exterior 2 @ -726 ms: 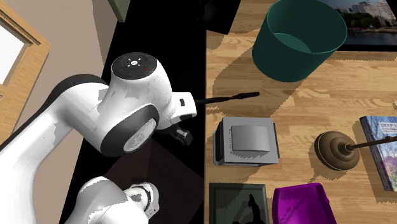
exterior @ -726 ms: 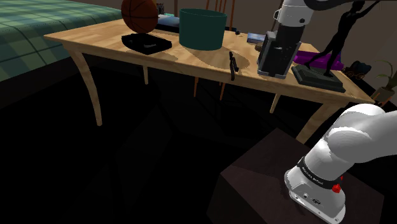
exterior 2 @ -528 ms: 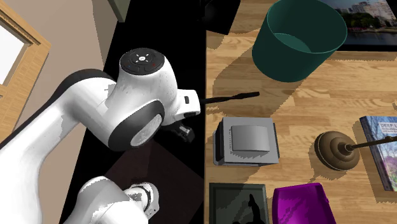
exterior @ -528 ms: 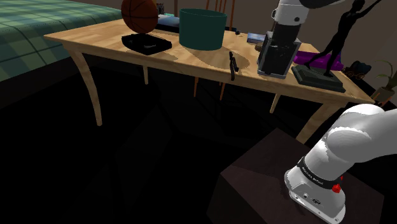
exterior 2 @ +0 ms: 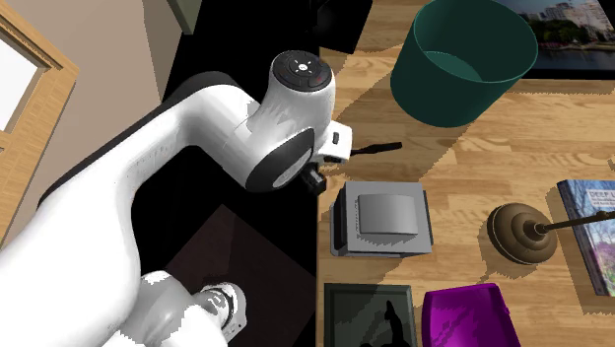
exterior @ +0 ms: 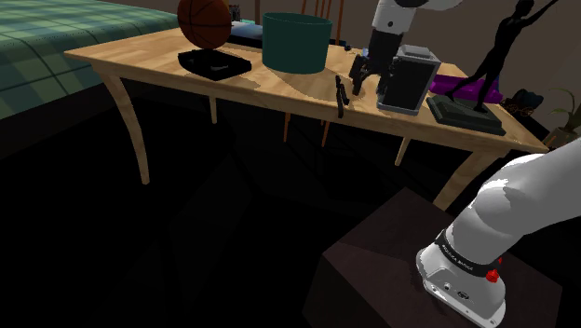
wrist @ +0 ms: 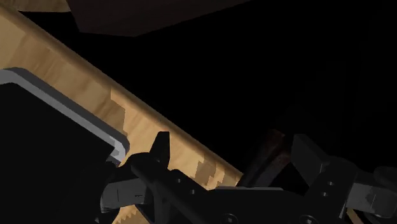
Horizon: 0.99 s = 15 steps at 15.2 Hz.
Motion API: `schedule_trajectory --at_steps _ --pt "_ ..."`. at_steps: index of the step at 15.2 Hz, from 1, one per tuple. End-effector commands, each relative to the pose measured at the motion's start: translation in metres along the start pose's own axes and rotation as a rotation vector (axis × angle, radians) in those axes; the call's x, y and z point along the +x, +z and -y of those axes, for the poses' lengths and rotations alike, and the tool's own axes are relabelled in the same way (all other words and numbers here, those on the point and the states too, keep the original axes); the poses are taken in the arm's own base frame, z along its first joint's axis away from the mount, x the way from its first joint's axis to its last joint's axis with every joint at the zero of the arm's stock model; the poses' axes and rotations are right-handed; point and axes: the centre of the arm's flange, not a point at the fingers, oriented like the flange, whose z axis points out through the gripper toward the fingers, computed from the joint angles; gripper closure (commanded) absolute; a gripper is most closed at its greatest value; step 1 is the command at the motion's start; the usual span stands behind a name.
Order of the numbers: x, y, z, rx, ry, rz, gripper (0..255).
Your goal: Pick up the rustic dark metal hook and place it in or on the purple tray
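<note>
I see a wooden table (exterior: 140,59) under the gripper (wrist: 229,153), a green plaid bed (exterior: 51,33) well away from it, dim floor (exterior: 186,224) below.

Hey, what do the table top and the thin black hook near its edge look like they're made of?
Table: light wood with a matte finish, going by the visible grain and plank seams.
Hook: a slim, plain black rod with no shine. It is probably dark metal, but the flat look leaves that open.
</note>
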Motion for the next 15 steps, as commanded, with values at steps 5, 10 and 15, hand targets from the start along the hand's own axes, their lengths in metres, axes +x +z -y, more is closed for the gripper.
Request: schedule_trajectory --at_steps 5,10,15 --pt "0.074 0.004 -0.012 0.095 0.277 -0.028 0" --pt "0.124 0.007 -0.037 0.164 0.48 -0.049 0" --pt "0.126 0.033 -0.033 0.164 0.48 -0.049 0"
